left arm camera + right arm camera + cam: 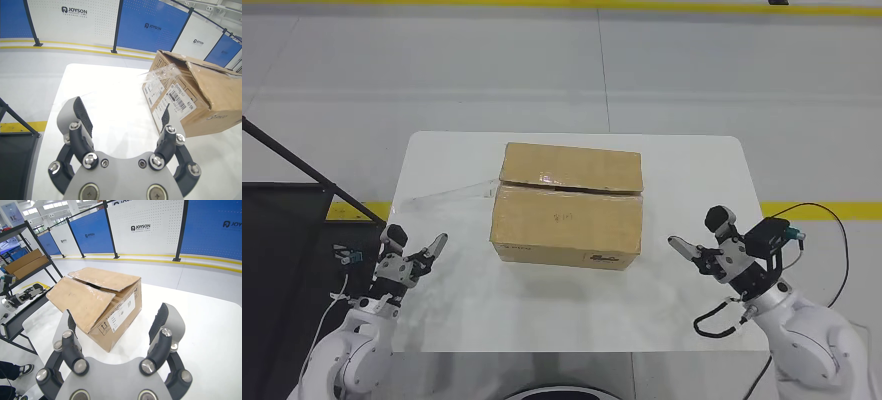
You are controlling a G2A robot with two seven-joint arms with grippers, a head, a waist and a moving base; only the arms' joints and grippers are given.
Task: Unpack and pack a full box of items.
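Bright, even light glares off the white table (105, 85); wrist views bow toward their edges.

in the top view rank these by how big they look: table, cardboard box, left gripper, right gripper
1. table
2. cardboard box
3. left gripper and right gripper: both open and look about alike, so no ranking between them.

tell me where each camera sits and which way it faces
top: above the arms, looking down on table and box; left gripper and right gripper show, both open
left wrist: on the left arm, facing one labelled end of the box; its own fingers show
right wrist: on the right arm, facing the opposite end; its own fingers show, left gripper farther off
shared: all three see the box
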